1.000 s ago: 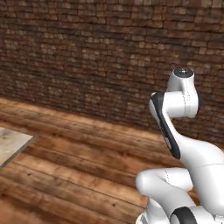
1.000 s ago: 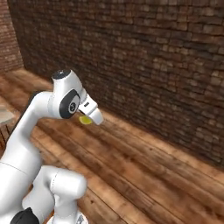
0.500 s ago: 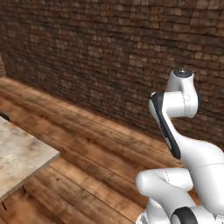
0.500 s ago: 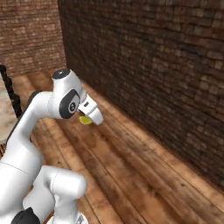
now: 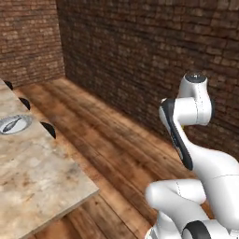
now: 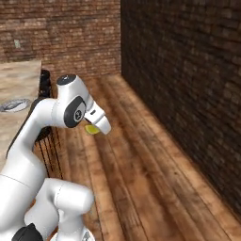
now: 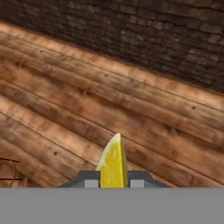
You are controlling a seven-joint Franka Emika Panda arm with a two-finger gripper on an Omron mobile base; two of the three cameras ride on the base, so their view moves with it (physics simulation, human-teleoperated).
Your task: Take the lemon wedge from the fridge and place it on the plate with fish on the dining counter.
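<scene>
Yellow lemon wedge (image 7: 113, 162) sits clamped between my gripper (image 7: 113, 179) fingers, its pointed tip rising past them toward the wooden floor (image 7: 144, 113) below. Seen from the right base, the wedge (image 6: 92, 129) hangs under my wrist, over the planks. Farther off to my left, the dining counter (image 5: 32, 172) carries the plate with fish (image 5: 14, 124), well apart from my hand. Brick wall (image 5: 140, 51) beyond.

The lemon wedge (image 7: 113, 162) has its lower part hidden between the gripper (image 7: 113, 180) fingers; from the right it is only a small yellow patch (image 6: 92, 129) half covered by the hand. The dining counter (image 5: 42, 182) runs off the left edge. On the plate (image 5: 15, 124), the dark fish is small but can be made out.
</scene>
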